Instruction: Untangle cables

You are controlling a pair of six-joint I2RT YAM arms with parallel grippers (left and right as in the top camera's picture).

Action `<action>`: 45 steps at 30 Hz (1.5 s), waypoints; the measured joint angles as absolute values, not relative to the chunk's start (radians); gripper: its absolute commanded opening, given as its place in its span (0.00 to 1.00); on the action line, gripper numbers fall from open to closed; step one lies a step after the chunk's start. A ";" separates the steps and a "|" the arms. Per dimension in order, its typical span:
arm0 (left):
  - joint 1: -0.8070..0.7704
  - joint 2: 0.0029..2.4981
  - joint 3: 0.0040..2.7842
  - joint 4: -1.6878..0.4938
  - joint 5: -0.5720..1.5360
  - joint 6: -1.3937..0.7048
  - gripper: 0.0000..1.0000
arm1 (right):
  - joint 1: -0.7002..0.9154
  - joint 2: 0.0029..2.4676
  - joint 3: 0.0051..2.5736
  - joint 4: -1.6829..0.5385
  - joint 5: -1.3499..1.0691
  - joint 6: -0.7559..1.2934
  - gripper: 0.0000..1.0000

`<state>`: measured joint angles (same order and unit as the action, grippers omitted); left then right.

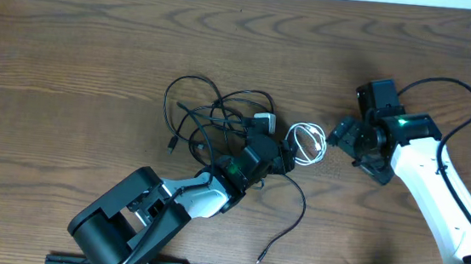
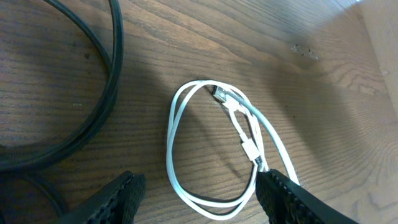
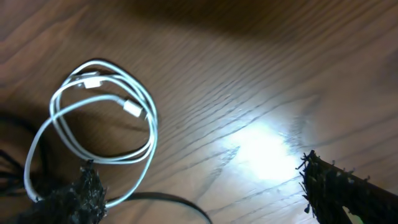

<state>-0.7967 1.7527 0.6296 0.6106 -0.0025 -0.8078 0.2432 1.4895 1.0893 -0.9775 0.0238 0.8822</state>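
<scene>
Table: brown wood-grain table [image 1: 72,41]; it carries all the items below.
Black tangle: several thin black cables [image 1: 215,122] looped over one another left of centre. One loose black tail [image 1: 297,214] runs toward the near edge.
Left pincer: the left pincer [image 1: 283,157] is low, between the tangle and the white coil. In the left wrist view [image 2: 198,179] its fingers stand well apart with nothing gripped. They straddle the near arc of the coil, and the right finger [image 2: 283,193] is at the strand.
White cable: a white cable [image 1: 310,141] lies in a small flat coil just right of the tangle. Both plug ends [image 2: 249,149] lie inside the loop. A black strand crosses beneath its edge.
Right pincer: the right pincer [image 1: 344,135] is just right of the coil. The right wrist view [image 3: 198,167] shows it spread wide and empty, with one finger [image 3: 84,196] over the coil's edge [image 3: 134,109].
Step judged: separating the white coil from the black mass.
Handling advice: close one pincer on a single white strand, not on the plugs. Draw it rightward, low and slow. Pause if any black loop lifts with it, and use the other pincer to steady the tangle.
</scene>
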 measured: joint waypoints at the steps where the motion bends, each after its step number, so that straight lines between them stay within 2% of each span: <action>1: -0.797 1.753 0.630 0.609 -0.002 -0.808 0.67 | 0.243 1.489 1.089 -0.971 0.017 0.883 0.99; 8: -0.797 1.753 0.630 0.590 -0.002 -0.781 0.67 | 0.248 1.489 1.088 -0.936 -0.006 0.884 0.97; 13: -0.797 1.753 0.630 0.587 -0.003 -0.777 0.67 | 0.268 1.489 1.022 -0.806 -0.005 0.859 0.80; 18: -0.797 1.753 0.630 0.587 -0.003 -0.777 0.67 | 0.312 1.489 0.892 -0.622 0.001 0.814 0.69; 27: -0.797 1.753 0.630 0.585 -0.002 -0.777 0.67 | 0.336 1.558 0.791 -0.402 0.041 0.650 0.69; 33: -0.797 1.753 0.630 0.584 -0.002 -0.777 0.67 | 0.336 1.655 0.790 -0.322 0.068 0.571 0.63; 35: -0.797 1.753 0.630 0.583 -0.002 -0.777 0.67 | 0.338 1.665 0.792 -0.295 0.076 0.554 0.56; 38: -0.797 1.753 0.630 0.583 -0.002 -0.777 0.67 | 0.338 1.684 0.802 -0.282 0.093 0.528 0.35; 42: -0.797 1.753 0.630 0.580 -0.002 -0.777 0.67 | 0.338 1.706 0.810 -0.253 0.111 0.486 0.15; 45: -0.797 1.753 0.630 0.573 -0.002 -0.777 0.67 | 0.338 1.716 0.813 -0.239 0.126 0.474 0.06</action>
